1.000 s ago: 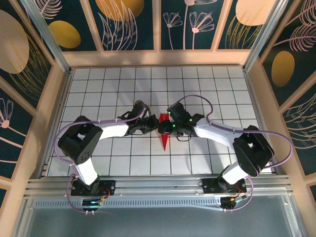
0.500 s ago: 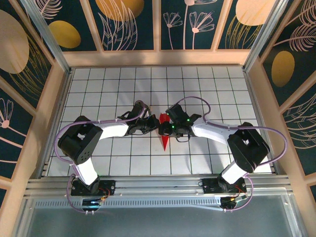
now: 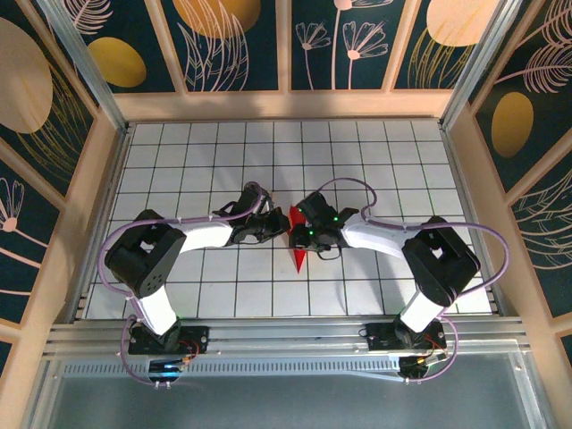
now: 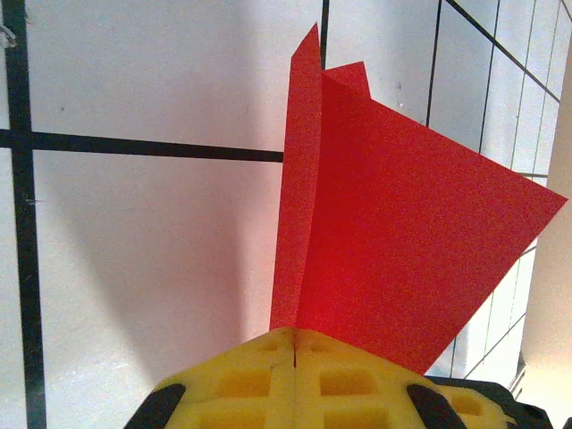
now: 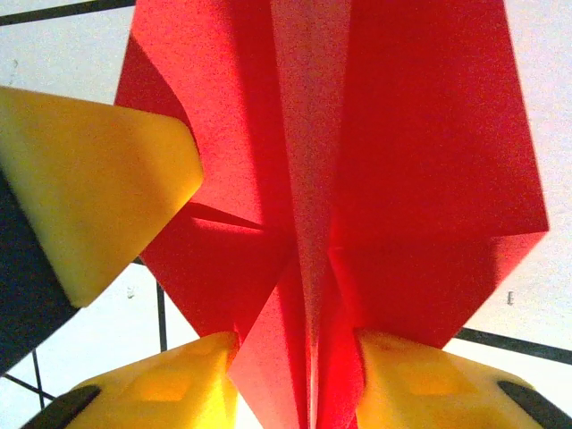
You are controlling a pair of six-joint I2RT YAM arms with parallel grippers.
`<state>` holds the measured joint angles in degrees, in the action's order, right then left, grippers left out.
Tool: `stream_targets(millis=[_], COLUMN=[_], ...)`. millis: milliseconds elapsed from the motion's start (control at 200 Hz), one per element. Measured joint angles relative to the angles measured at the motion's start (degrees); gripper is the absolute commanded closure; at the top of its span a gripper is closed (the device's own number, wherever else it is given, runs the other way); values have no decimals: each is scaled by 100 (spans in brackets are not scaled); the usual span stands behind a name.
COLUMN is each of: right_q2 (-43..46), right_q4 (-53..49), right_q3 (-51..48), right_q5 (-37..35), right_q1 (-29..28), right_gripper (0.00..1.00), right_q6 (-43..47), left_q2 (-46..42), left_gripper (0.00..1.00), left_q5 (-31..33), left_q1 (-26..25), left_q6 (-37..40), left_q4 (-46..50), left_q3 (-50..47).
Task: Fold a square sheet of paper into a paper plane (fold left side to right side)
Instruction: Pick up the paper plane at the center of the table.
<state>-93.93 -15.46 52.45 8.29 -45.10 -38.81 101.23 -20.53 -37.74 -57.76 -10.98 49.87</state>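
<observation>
**Paper plane** point(image 3: 298, 255) at mid-desk point(image 3: 375, 161), held between my two end effectors, with its narrow tip toward the arm bases. My left end effector point(image 4: 295, 350) is clamped tight on one edge of the folded red sheet. My right end effector point(image 5: 299, 380) straddles the centre crease with its jaws partly apart; I cannot tell whether they pinch it. Risks: opposed pulls from the two grips could tear or skew the thin paper, and closing off the crease would likely set a crooked fold.
</observation>
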Motion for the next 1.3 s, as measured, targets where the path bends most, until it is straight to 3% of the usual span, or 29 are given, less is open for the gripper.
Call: stream_targets(millis=[120, 380, 626, 721, 846, 961, 1156, 1296], right_q2=[0, -184, -415, -463, -466, -466, -573, -1139], right_q4=[0, -2, 0, -57, -173, -337, -817, -1161], right_q3=[2, 111, 197, 254, 358, 535, 1294, 2251], right_q5=[-85, -146, -238, -282, -389, -439, -485, -564], right_q1=[-2, -28, -127, -133, -140, -92, 334, 820], right_gripper=[70, 71, 82, 86, 100, 100, 100, 100], right_q6=[-15, -15, -66, -68, -24, -4, 310, 671], left_q2=[0, 0, 0, -2, -192, -763, -2363, -3309], left_gripper=[100, 100, 100, 91, 62, 47, 35, 33], left_q5=[0, 0, 11, 55, 249, 487, 933, 1547], left_q1=[0, 0, 0, 0, 0, 39, 632, 887], left_q6=[0, 0, 2, 2, 85, 131, 365, 654], left_q4=[0, 0, 0, 7, 125, 306, 857, 1637], left_q3=[0, 0, -2, -2, -28, -103, -415, -457])
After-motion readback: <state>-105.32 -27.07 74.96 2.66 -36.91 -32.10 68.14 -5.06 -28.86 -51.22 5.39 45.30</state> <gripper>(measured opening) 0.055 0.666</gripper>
